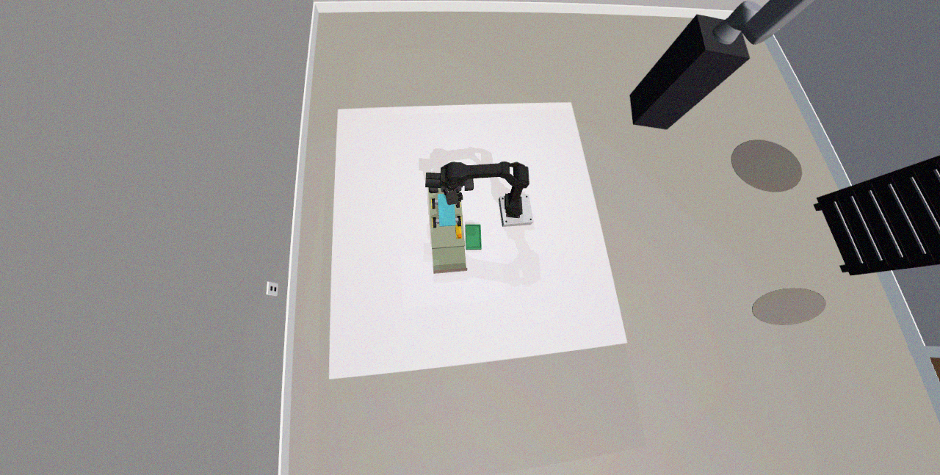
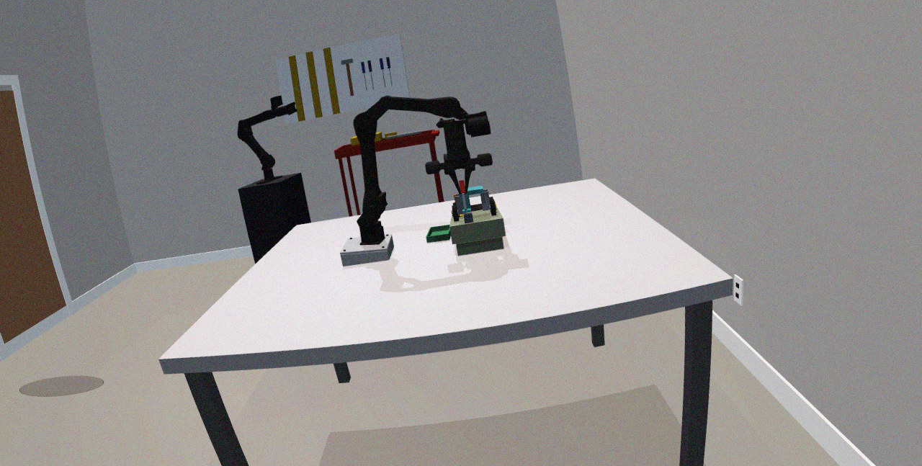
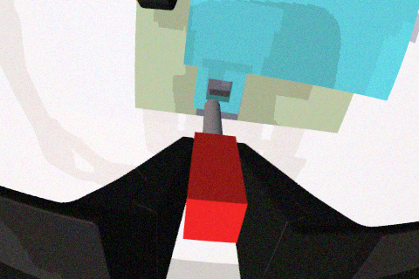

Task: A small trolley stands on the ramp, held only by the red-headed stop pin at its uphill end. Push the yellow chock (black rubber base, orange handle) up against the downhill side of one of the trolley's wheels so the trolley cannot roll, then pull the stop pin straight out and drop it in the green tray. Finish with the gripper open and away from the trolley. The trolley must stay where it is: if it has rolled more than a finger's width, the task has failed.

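My gripper is shut on the red head of the stop pin, above the ramp's uphill end. In the wrist view the pin's grey shaft shows down to its rounded tip, which looks clear of the square hole in the bracket. The cyan trolley stands on the pale green ramp. The yellow chock is at the downhill side of the trolley's lower right wheel in the top view; touching or a hair apart, I cannot tell.
The green tray lies on the white table beside the ramp, on the side of the arm's base. The arm reaches over the ramp's uphill end. A second arm on a black pedestal stands off the table.
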Motion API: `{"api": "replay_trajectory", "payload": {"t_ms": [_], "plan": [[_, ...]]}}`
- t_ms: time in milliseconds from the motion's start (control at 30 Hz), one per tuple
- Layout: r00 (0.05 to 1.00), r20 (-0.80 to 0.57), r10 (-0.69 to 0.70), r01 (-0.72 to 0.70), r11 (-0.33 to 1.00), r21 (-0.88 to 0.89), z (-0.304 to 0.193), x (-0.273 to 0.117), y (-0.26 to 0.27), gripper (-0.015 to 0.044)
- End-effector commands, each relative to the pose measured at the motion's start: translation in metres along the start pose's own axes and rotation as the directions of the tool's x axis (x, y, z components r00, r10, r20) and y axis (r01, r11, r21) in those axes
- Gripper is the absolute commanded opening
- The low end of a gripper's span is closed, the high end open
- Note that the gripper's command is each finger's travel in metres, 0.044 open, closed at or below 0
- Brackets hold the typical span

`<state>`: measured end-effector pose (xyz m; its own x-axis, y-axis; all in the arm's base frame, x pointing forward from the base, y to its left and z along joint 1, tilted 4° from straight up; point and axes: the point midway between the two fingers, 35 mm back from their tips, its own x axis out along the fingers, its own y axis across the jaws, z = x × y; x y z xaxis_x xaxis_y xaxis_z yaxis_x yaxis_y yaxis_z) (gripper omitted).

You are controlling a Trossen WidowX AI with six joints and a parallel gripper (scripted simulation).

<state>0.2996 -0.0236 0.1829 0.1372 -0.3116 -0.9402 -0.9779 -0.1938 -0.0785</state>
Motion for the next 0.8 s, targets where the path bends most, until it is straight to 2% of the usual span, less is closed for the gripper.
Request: {"api": "replay_trajectory", "payload": {"t_ms": [0,767], "plan": [[1.0,-0.005,-0.008,0.008,1.0,0.007,-0.003,-0.004,-0.002,0.0],[1.0,-0.007,-0.008,0.008,1.0,0.007,-0.022,-0.005,-0.002,0.0]]}}
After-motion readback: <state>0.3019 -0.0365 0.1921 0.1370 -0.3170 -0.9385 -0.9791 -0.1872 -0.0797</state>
